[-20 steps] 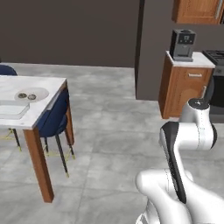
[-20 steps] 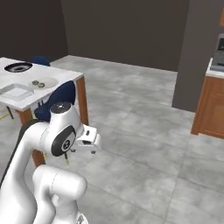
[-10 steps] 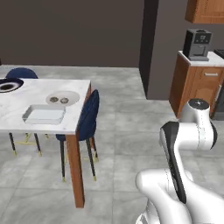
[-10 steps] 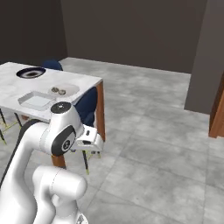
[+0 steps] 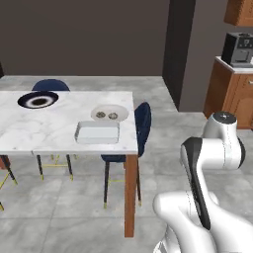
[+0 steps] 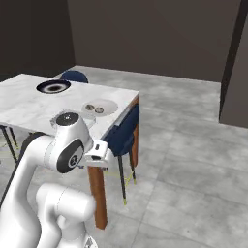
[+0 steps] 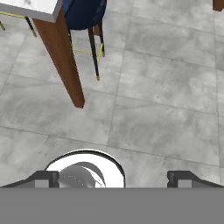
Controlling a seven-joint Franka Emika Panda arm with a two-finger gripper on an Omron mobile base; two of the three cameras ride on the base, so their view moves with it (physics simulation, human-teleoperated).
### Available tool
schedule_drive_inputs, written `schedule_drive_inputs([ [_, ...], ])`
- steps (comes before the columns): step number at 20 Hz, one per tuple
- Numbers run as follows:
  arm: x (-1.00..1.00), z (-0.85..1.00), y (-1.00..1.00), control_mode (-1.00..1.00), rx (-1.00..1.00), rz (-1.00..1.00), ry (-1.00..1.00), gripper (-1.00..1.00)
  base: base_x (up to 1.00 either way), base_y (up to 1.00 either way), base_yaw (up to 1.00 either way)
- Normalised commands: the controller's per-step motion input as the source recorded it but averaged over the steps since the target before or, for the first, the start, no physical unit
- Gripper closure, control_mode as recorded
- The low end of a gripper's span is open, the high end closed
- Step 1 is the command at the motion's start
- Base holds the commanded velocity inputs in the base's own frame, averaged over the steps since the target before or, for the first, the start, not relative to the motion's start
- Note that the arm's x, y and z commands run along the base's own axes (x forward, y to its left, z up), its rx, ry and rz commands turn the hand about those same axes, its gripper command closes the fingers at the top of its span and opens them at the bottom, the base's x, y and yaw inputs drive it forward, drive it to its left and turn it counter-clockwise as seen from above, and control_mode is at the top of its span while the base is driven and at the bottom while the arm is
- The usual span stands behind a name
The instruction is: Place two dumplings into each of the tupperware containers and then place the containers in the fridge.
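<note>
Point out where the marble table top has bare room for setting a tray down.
The white marble table is bare left of the clear rectangular plastic container, in front of the navy-and-white round plate. It is crowded near the right edge, where the container sits just in front of the pale grey round plate holding two olive-tan dumplings.

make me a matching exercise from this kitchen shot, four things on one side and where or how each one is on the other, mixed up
Things:
1. dumplings
2. tupperware
3. navy plate
4. claw

Places or states:
A. open over the floor tiles, holding nothing
B. on the pale grey plate
C. near the table's front edge, nothing in it
D. at the table's far left, by the blue chair

Pairs: 1-B, 2-C, 3-D, 4-A
</note>
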Motion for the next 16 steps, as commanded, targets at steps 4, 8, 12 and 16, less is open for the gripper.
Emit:
schedule_drive_inputs([
  [4,0.00,0.00,0.00,1.00,0.00,0.00,0.00,-1.00,0.37,1.00,-0.09],
  [8,0.00,0.00,0.00,1.00,0.00,0.00,0.00,-1.00,0.61,0.82,-0.04],
  [12,0.00,0.00,0.00,1.00,0.00,0.00,0.00,-1.00,0.83,0.51,0.00],
  [16,0.00,0.00,0.00,1.00,0.00,0.00,0.00,-1.00,0.88,0.09,0.00],
])
